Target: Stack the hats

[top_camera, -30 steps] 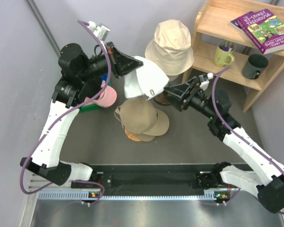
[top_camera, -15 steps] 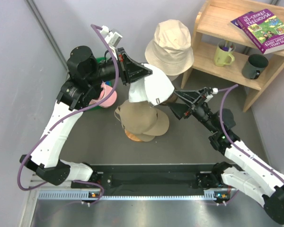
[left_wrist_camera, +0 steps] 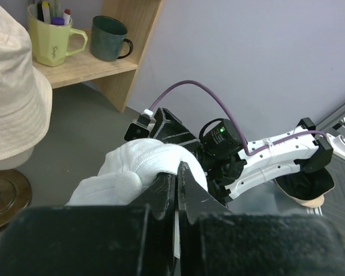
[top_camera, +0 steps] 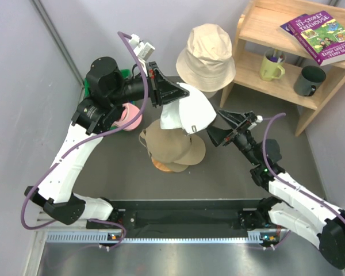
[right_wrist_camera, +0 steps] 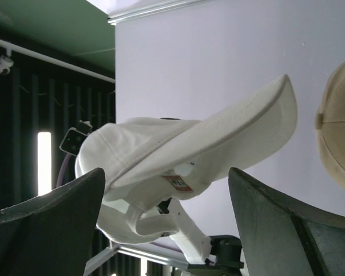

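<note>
Hats: the white cap [top_camera: 191, 114] hangs over the far side of the tan cap [top_camera: 172, 144]; whether the two touch cannot be told.
Tan cap: sits middle of the counter [top_camera: 121, 167] on a round wooden stand [top_camera: 163, 165], brim toward the right.
Other hats: a cream bucket hat [top_camera: 207, 49] stands beyond the tan cap; a pink cap [top_camera: 130, 118] lies to its left, partly hidden by the left arm.
Left gripper [top_camera: 173, 95]: clamped tight on the white cap's crown, fabric bunched at its fingers.
Right gripper [top_camera: 214, 127]: spread wide just right of the tan cap, holding nothing, pointed at the white cap's brim.
Counter: dark grey, matt and flat.
Room: plain pale lilac-grey walls; a light wooden shelf [top_camera: 259, 29] right of and beyond the tan cap carries a purple book [top_camera: 322, 34], a yellow-green mug [top_camera: 271, 68] and a dark mug [top_camera: 309, 80].
Materials: soft woven cloth caps with stiff curved brims; the bucket hat has a floppy brim.
</note>
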